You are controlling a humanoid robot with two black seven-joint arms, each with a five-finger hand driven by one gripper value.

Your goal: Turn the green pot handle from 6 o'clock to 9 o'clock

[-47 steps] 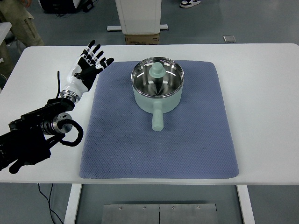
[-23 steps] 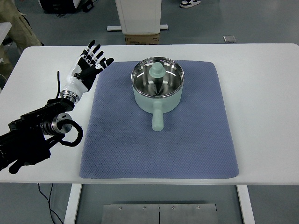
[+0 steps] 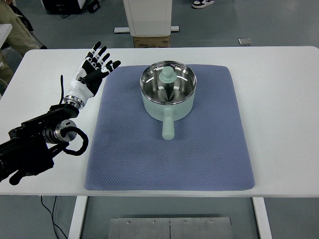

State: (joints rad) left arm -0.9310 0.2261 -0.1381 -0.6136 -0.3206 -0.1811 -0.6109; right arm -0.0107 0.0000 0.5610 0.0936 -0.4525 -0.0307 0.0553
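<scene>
A single green pot (image 3: 168,97) sits on the far half of a blue mat (image 3: 129,149) spread across a white table (image 3: 284,109), its handle (image 3: 168,127) pointing straight toward the robot, the six o'clock position from which the task begins. The mat probably serves to keep the pot from skidding as it turns and to spare the tabletop. On top of the pot's clear, steel-rimmed lid stands one pale green knob.

The left hand (image 3: 92,73) hovers over the table just off the mat's far left corner, well apart from the pot, its fingers (image 3: 103,59) spread wide and holding nothing. That placement suits the job: a handle swinging to nine o'clock ends on this side, so the left arm looks the natural one to reach in and sweep it round. The turn has not started.

The count: one pot, one handle, one mat, one robot hand in view. No right arm shows. A cardboard box (image 3: 151,41) stands on the floor beyond the table.
</scene>
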